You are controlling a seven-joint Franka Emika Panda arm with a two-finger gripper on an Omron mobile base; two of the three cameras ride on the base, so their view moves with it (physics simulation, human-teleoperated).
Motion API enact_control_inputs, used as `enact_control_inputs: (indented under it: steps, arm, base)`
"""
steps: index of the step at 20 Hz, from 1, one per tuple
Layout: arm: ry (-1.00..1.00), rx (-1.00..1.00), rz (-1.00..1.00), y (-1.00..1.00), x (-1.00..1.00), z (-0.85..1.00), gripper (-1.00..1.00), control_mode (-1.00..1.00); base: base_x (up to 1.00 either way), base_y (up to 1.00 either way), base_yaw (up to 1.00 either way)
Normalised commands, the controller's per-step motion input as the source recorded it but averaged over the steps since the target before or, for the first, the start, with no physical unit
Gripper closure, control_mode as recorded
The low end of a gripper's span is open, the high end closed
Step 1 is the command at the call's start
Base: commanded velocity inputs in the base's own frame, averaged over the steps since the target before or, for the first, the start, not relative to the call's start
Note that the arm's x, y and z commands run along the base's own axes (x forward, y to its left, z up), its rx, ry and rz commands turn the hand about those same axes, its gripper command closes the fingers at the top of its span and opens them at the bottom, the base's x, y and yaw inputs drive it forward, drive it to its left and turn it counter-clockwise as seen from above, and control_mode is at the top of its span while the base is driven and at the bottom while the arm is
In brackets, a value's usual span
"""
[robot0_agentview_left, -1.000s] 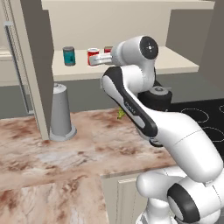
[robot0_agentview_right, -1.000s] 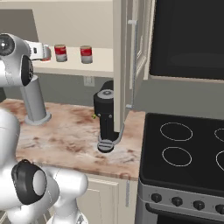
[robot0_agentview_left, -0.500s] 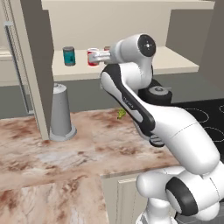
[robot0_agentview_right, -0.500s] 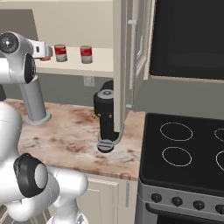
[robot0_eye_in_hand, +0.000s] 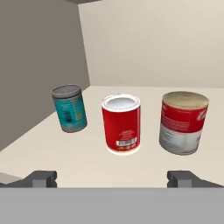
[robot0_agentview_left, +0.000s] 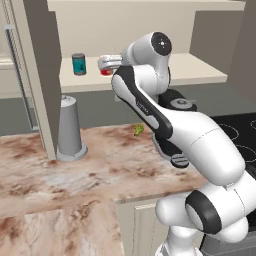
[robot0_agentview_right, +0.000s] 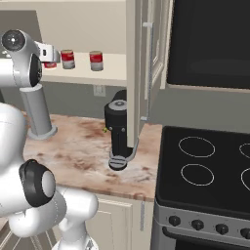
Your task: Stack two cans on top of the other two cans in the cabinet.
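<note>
Inside the cabinet (robot0_agentview_left: 210,75), on its cream shelf board, the cans stand upright and apart from one another. From the hand camera, the all-red can (robot0_eye_in_hand: 121,124) sits dead centre at about twelve o'clock from the gripper (robot0_eye_in_hand: 112,178), the teal can (robot0_eye_in_hand: 68,108) lies toward ten o'clock and a little further back, and a red-and-silver can (robot0_eye_in_hand: 182,122) stands at two o'clock. The right base camera shows two red-and-silver cans (robot0_agentview_right: 67,59) side by side further along the shelf, at three o'clock from the hand. None is stacked yet, so the task looks to be at its first pick.

The fingers (robot0_eye_in_hand: 41,178) are spread to their widest, empty, with the red can framed between them but still ahead of the tips. The step in hand appears to be the approach to that can. To do it well, the hand should keep level and advance straight so the pads pass on either side at mid-height, clear of the pale rim. The neighbours stand near enough that a sideways drift could nudge the teal or the red-and-silver can. Closing should wait until the can sits fully between the pads, then the lift should go straight up, clear of its neighbours' tops
</note>
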Motion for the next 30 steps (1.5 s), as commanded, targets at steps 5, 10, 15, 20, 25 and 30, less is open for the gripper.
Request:
enact_control_inputs:
  steps: [5,10,15,20,25,30]
  arm:
    - [0.0,0.0,0.0,0.0,0.21,-0.04,-1.0,-1.0]
    - [0.0,0.0,0.0,0.04,0.14,-0.1,-1.0,-1.0]
    - [0.0,0.0,0.0,0.09,0.17,-0.13,-1.0,-1.0]
    - [0.0,0.0,0.0,0.12,0.19,-0.08,-1.0,-1.0]
    - [0.0,0.0,0.0,0.02,0.18,0.0,-1.0,-1.0]
    - [0.0,0.0,0.0,0.01,0.1,-0.01,-1.0,-1.0]
  base:
    - [0.0,0.0,0.0]
    - [0.0,0.0,0.0]
    - [0.0,0.0,0.0]
    - [0.0,0.0,0.0]
    - [0.0,0.0,0.0]
    - [0.0,0.0,0.0]
